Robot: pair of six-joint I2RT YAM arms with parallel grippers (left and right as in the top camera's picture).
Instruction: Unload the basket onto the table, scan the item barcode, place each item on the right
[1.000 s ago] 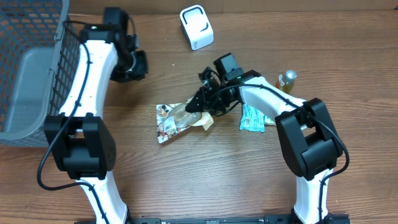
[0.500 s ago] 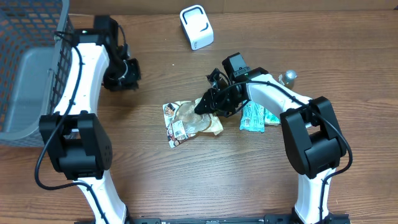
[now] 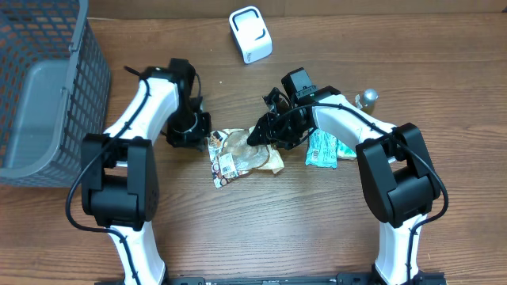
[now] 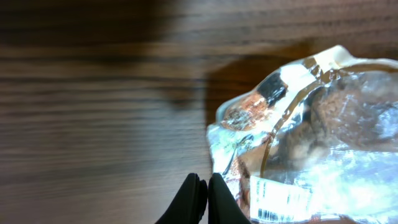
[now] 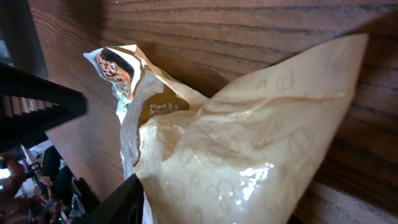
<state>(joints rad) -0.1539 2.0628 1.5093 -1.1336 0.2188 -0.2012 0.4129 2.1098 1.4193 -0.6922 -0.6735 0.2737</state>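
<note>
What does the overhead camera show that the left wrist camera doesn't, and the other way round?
Only overhead: the whole left arm and right arm, the grey basket at the left edge, a white device at the top, and a teal packet and small bottle by the right arm.
Only the left wrist: the left gripper up close, fingers pressed together by the bag's edge, and the bars on the white barcode label.
Both: the clear snack bag on the wooden table.
</note>
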